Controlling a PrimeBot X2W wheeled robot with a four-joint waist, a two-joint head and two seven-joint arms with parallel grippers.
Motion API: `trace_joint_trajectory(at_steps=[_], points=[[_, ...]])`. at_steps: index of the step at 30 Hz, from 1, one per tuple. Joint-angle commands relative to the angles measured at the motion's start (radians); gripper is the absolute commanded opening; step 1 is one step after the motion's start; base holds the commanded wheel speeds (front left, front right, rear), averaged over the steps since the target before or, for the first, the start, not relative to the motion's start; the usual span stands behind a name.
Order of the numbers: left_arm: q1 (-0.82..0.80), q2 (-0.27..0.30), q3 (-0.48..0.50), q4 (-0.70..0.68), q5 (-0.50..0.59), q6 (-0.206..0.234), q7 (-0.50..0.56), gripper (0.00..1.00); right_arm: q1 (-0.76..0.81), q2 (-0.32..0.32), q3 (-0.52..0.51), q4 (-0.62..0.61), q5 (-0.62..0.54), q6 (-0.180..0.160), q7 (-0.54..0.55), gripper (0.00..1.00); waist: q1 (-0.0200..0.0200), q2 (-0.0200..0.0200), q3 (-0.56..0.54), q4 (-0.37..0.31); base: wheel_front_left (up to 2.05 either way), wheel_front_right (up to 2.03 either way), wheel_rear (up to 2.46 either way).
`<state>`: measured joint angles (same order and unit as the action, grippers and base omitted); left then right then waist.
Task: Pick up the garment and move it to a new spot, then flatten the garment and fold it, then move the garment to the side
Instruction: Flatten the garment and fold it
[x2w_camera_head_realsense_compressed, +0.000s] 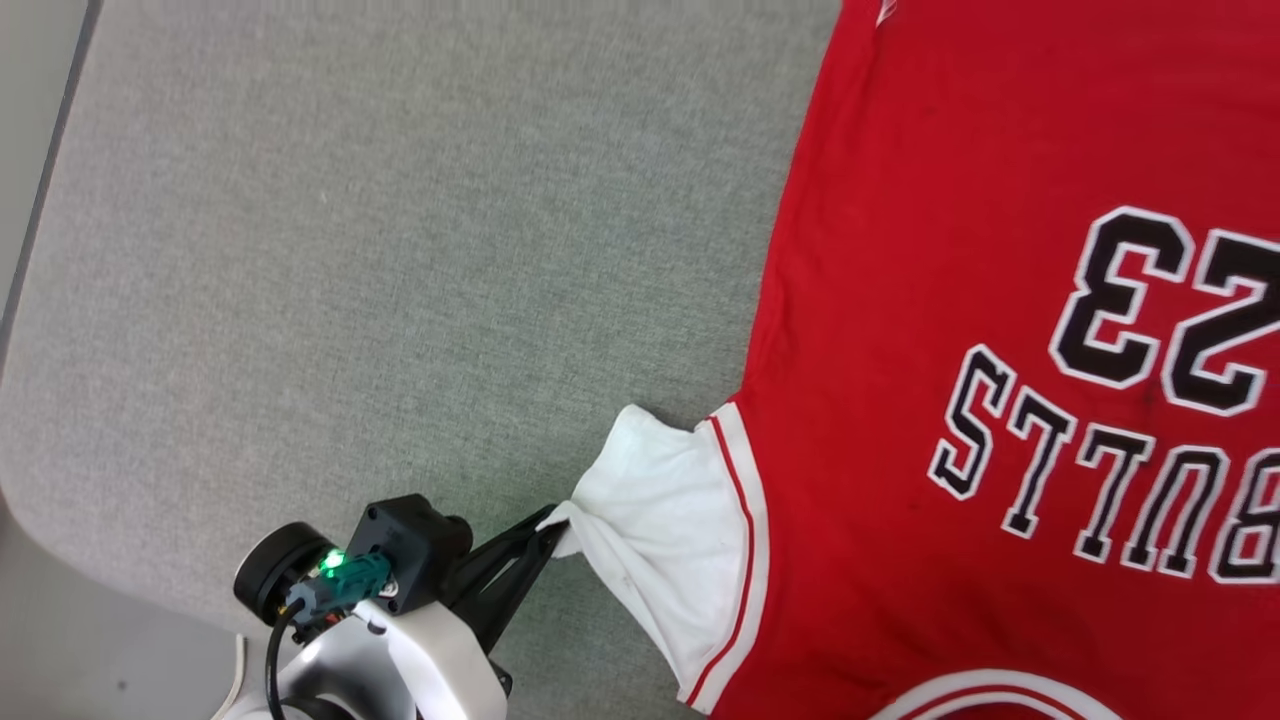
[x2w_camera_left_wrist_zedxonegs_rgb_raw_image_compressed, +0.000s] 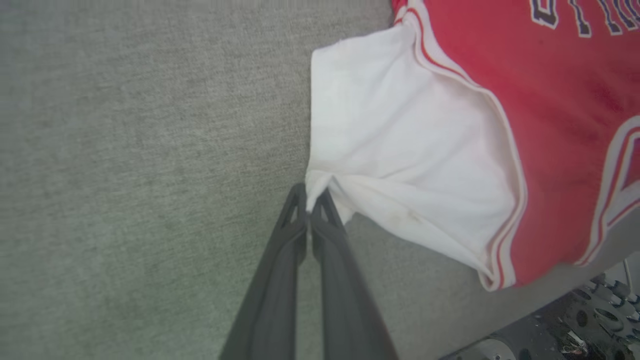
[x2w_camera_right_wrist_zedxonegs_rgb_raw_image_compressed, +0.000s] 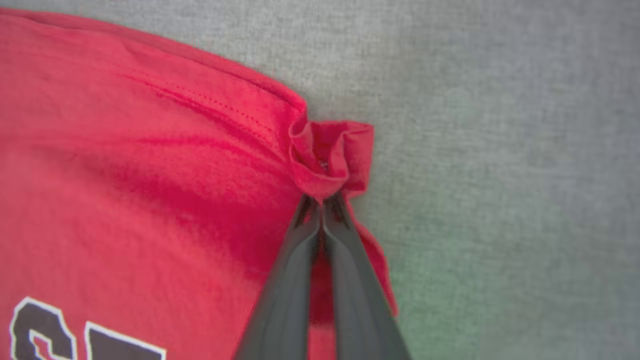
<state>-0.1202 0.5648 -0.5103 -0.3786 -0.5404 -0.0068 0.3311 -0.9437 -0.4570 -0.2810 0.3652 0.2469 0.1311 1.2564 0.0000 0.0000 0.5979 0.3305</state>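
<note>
The garment, a red jersey with black "BULLS 23" lettering, lies spread face up on the grey table, its collar toward me. My left gripper is shut on the outer corner of its white sleeve. In the left wrist view the two dark fingers pinch the white sleeve at its corner and the cloth puckers there. In the right wrist view my right gripper is shut on a bunched red corner of the garment, with the red cloth stretching to the left.
The grey fabric table stretches wide to the left of the garment. Its rounded left edge borders a paler floor strip. Metal parts of the robot base show below the table's near edge.
</note>
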Motion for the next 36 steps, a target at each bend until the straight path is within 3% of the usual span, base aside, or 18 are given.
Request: trace_joint_trajectory(at_steps=[1, 5, 19, 28, 36], points=[[0.012, 0.009, 0.003, 0.000, 0.002, 0.008, 0.005, 0.00, 0.079, 0.012, 0.001, 0.036, 0.005, -0.001, 0.000, 0.00, 0.0000, 0.0000, -0.056, -0.036, 0.00, 0.00, 0.00], [0.032, 0.022, 0.004, -0.002, 0.000, 0.018, 0.018, 0.00, 0.148, 0.057, -0.039, 0.047, 0.048, -0.001, -0.017, 0.00, 0.0000, 0.0000, -0.132, -0.074, 0.00, 0.00, 0.00], [0.120, 0.062, 0.008, 0.006, 0.033, 0.089, 0.037, 0.00, 0.496, 0.074, 0.008, -0.014, 0.201, -0.001, -0.079, 0.00, 0.0000, 0.0000, -0.376, -0.218, 0.00, 0.00, 0.00], [0.160, 0.027, 0.011, 0.017, 0.008, 0.122, 0.008, 0.00, 0.745, 0.081, -0.021, -0.140, 0.292, -0.001, -0.080, 0.00, 0.0000, 0.0000, -0.470, -0.278, 0.00, 0.00, 0.00], [0.186, -0.001, 0.020, 0.035, -0.019, 0.145, -0.026, 0.00, 0.930, 0.138, -0.063, -0.226, 0.306, -0.001, -0.078, 0.00, 0.0000, 0.0000, -0.510, -0.309, 0.00, 0.00, 0.00]])
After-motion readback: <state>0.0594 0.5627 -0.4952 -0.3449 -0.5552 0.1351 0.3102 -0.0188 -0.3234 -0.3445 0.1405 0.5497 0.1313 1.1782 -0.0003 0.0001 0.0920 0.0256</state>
